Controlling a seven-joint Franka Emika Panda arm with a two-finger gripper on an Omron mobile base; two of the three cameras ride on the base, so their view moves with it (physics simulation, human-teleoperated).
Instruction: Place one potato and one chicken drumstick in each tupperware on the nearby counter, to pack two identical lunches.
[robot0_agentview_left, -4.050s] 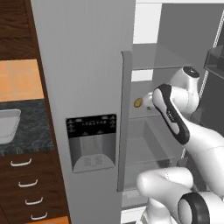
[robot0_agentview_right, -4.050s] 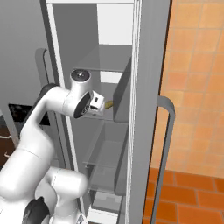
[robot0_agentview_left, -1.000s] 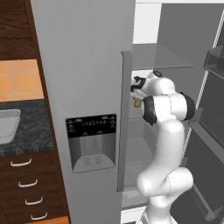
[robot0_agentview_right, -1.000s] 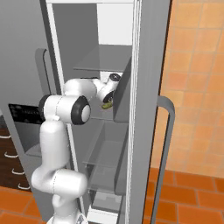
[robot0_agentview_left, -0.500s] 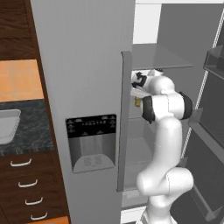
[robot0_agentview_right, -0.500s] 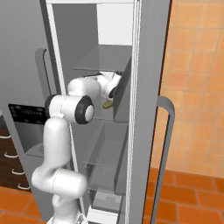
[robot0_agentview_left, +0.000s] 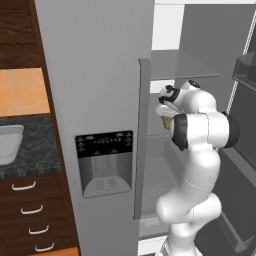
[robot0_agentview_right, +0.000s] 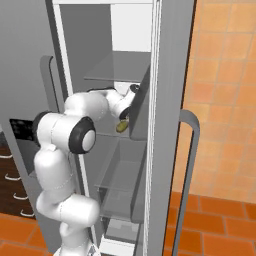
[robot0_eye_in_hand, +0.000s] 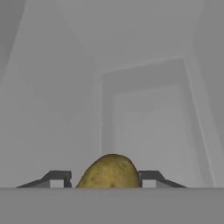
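Note:
Inside the open fridge, my gripper is shut on the potato, a yellowish-olive lump that bulges up between the two dark fingertips. From the base, the potato hangs under the hand just above a middle shelf, and it also peeks out beside the white wrist. One tupperware, a pale tray, rests on the dark speckled counter at the far left. The chicken drumstick is out of view.
The grey fridge door with its dispenser panel stands between the arm and the counter. The other fridge door hangs open close to the hand, its handle outside. Glass shelves lie below. Brown drawers sit under the counter.
The fingers have closed in on the potato over the last second. The hand has drawn back a little, bringing the potato along.

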